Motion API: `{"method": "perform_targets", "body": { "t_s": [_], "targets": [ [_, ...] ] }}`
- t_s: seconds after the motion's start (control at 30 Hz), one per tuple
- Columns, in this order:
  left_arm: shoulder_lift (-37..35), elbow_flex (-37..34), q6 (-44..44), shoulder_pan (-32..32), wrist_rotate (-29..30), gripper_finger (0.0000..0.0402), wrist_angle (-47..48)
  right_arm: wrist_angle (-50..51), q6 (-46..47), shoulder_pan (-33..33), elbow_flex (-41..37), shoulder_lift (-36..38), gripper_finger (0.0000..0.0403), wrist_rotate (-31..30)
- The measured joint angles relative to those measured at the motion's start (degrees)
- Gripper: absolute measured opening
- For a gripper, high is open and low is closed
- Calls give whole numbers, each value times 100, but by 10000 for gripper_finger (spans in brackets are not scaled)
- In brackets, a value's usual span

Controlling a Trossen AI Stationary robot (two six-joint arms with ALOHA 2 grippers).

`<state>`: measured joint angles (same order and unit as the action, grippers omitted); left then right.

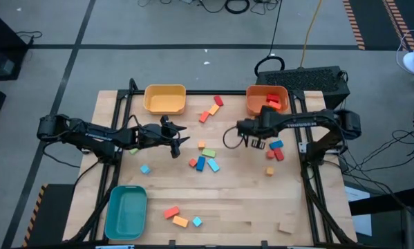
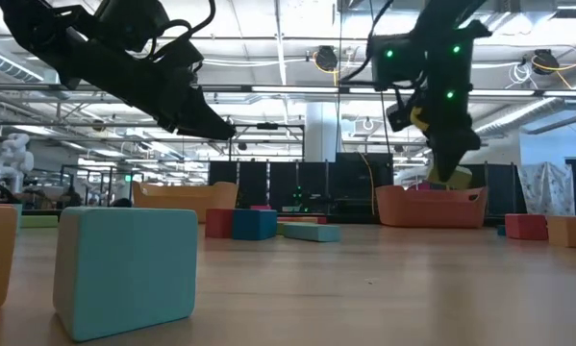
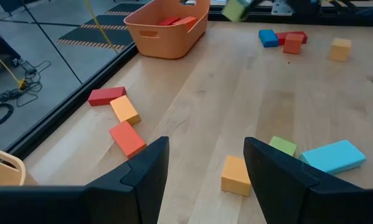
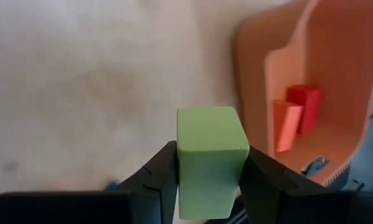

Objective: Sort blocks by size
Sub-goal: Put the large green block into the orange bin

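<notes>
The right gripper point(image 4: 206, 180) squeezes a green block point(image 4: 210, 157) between its two fingers. The block stands tall and pokes out past the fingertips. The orange bin point(image 4: 335, 93) is just off to one side of the fingers, and it already has a red block point(image 4: 304, 106) and an orange block point(image 4: 287, 124) inside. I think the green block goes in there next, so this arm only needs a short sideways move. The arm is lifted off the table, with its fingers pointing down.

The left gripper point(image 3: 205, 165) waits with its fingers apart, holding nothing. An orange cube point(image 3: 236, 175) sits just ahead of them.
</notes>
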<state>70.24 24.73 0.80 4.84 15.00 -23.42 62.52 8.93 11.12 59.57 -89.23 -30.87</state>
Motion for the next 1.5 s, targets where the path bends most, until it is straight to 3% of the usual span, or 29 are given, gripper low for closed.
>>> {"method": "perform_targets", "body": {
  "t_s": [0.5,0.67,0.77,0.87,1.0,1.5],
  "targets": [
    [0,0,-10,0,0,210,-1,-1260,-1936,1946,2,-2,123,-91],
    [-1,0,-20,0,41,210,-2,-1948,-3050,2477,2,-2,123,-9],
    [-1,0,-20,0,65,210,-3,-2422,-3555,2735,2,-4,123,226],
    [0,0,-20,0,93,210,-4,-2753,-3773,2994,4,-25,123,839],
    [0,0,-21,1,164,210,-4,-2909,-3815,3244,4,-176,123,1291],
    [0,0,-116,2,175,210,-7,-3305,-4403,3510,4,-771,123,1325]
  ]
}}
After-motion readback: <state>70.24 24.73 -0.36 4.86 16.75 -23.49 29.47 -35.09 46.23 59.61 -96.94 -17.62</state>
